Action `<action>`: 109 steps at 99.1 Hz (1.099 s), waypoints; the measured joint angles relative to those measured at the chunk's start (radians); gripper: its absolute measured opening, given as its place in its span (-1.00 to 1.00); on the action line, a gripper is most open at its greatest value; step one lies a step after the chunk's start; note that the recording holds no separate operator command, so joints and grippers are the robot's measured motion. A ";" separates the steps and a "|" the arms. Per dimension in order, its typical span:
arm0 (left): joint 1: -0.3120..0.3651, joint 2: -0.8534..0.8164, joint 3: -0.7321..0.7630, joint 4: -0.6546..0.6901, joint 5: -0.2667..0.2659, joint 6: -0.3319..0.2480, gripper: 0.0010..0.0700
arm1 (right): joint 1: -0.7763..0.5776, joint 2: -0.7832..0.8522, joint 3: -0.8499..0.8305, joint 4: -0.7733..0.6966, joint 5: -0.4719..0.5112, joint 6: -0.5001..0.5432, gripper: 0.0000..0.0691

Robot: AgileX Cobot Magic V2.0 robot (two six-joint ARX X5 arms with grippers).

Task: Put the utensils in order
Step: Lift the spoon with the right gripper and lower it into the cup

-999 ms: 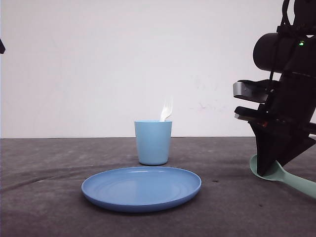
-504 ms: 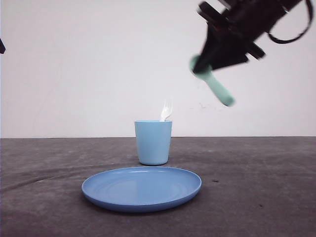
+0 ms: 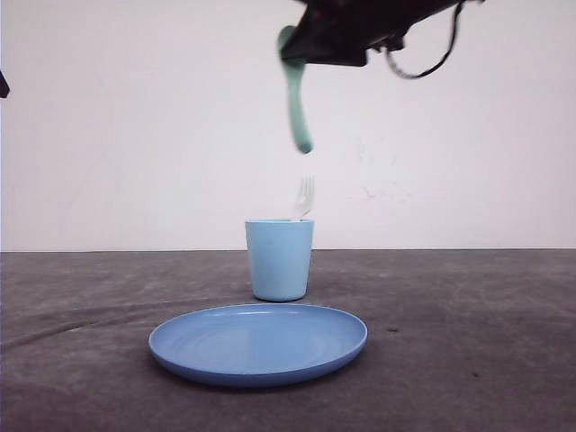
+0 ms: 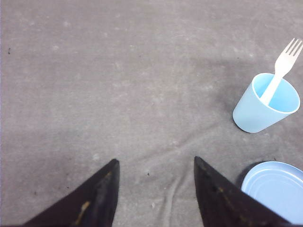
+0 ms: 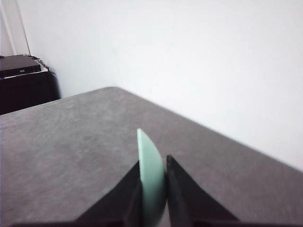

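One utensil stowed: slim white plastic fork [image 3: 305, 198] in light blue plastic cup [image 3: 280, 259] | right gripper [image 3: 297, 56] has swung pale mint-green plastic spoon [image 3: 296, 99] from table to above cup, jaws clamping it | left gripper [image 4: 156, 189] jaws wide, empty | drop-in likely next

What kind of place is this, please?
Probably a lab test bench, not a real kitchen: a bare white wall, a grey cloth-covered table, and only plastic tableware, a light blue plastic cup and a round blue plastic plate.

light: even, bright | shadows: soft | blur: spoon [image 3: 297, 99] motion-smeared | glare: none
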 joint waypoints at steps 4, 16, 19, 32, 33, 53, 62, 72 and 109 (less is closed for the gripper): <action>0.000 0.000 0.000 0.000 0.000 0.000 -0.17 | 0.008 0.027 0.000 0.037 0.009 -0.017 -0.87; 0.000 0.000 0.000 0.000 0.000 0.000 -0.17 | 0.021 0.111 0.000 0.137 0.014 -0.059 -0.87; 0.000 0.000 0.000 0.000 0.000 0.000 -0.17 | 0.022 0.131 0.000 0.157 0.014 -0.066 -0.87; 0.000 0.000 0.000 -0.001 0.000 0.000 -0.17 | 0.027 0.215 0.000 0.196 0.015 -0.098 -0.87; 0.000 0.000 0.000 -0.001 0.000 0.000 -0.17 | 0.027 0.220 0.000 0.196 0.015 -0.101 -0.87; 0.000 0.000 0.000 -0.005 0.000 0.000 -0.17 | 0.027 0.304 0.000 0.200 0.016 -0.142 -0.87; 0.000 0.000 0.000 -0.006 0.000 0.000 -0.17 | 0.027 0.324 0.000 0.202 0.016 -0.147 -0.87; 0.000 0.000 0.000 -0.007 0.000 0.000 -0.17 | 0.028 0.336 0.000 0.187 0.017 -0.148 -0.87; 0.000 0.000 0.000 -0.008 0.000 0.000 -0.17 | 0.029 0.337 0.000 0.179 0.017 -0.148 -0.30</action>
